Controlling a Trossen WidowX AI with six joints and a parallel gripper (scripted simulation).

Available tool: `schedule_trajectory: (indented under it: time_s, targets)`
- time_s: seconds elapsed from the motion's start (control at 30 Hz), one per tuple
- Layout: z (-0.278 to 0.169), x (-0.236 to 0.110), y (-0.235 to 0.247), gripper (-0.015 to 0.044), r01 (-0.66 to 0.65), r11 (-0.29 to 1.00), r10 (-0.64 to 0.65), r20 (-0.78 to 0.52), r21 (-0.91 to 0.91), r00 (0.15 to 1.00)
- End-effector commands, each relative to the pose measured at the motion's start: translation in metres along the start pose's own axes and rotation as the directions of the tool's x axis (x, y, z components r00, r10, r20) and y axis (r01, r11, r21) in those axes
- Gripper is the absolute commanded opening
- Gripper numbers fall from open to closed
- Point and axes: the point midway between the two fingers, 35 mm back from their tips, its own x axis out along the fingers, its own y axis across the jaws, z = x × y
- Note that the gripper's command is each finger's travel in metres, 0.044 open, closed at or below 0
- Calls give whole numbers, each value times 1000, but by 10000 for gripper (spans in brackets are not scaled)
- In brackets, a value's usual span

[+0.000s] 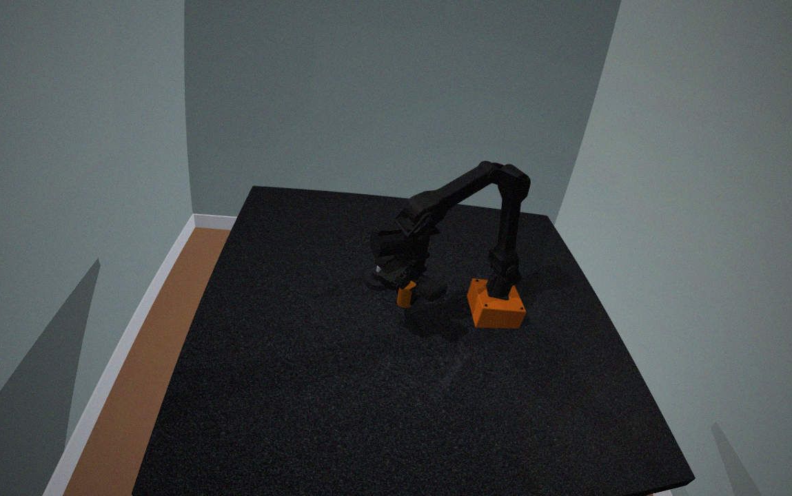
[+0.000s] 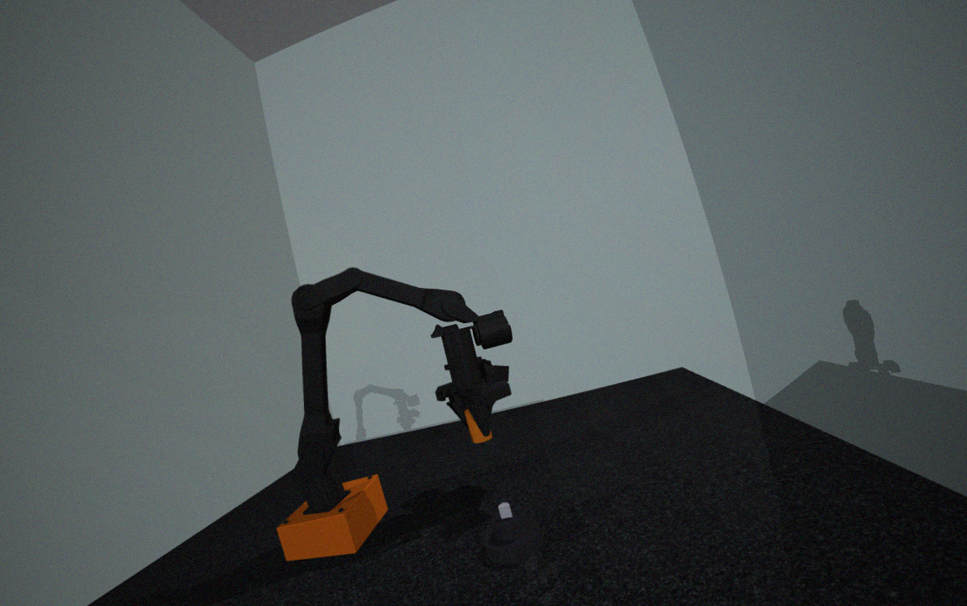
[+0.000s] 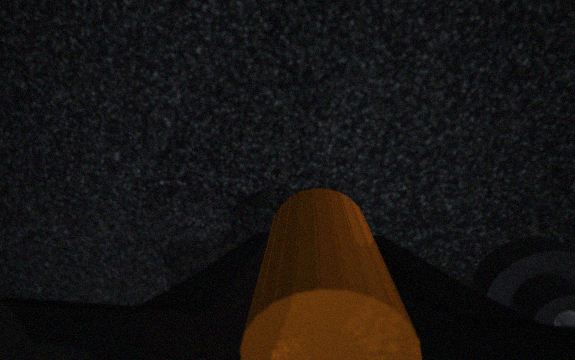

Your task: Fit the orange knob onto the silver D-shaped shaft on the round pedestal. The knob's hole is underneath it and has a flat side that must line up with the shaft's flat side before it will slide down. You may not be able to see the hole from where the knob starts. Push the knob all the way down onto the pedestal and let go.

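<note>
The orange knob [image 1: 404, 296] [image 2: 478, 429] [image 3: 322, 250] is held in the air in my gripper [image 1: 407, 291] [image 2: 478, 425] [image 3: 319, 244], which is shut on it. The knob's underside and hole are hidden in all views. The silver shaft [image 2: 504, 511] [image 3: 571, 318] stands on the dark round pedestal [image 2: 512, 550] [image 3: 522, 270]. In the exterior view the knob is well above the table, up and left of the shaft. In the wrist view the shaft is at the lower right, apart from the knob and partly cut off by a dark finger. The shaft's flat side is hard to make out.
The arm's orange base [image 1: 498, 313] [image 2: 328, 531] stands on the black table [image 1: 349, 401] [image 2: 660, 467]. The arm casts a dark shadow on the table near the pedestal. Grey walls surround the table.
</note>
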Motion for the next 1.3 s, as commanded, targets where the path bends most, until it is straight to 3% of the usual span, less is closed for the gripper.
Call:
schedule_trajectory:
  time_s: [0.0,0.3,1.27]
  targets:
    - [2,-19,0,0,3,1000,-3,18,-2,1000]
    - [-1,-42,0,0,3,1000,-3,18,-2,1000]
    - [-20,-27,-64,0,17,1000,-18,16,17,1000]
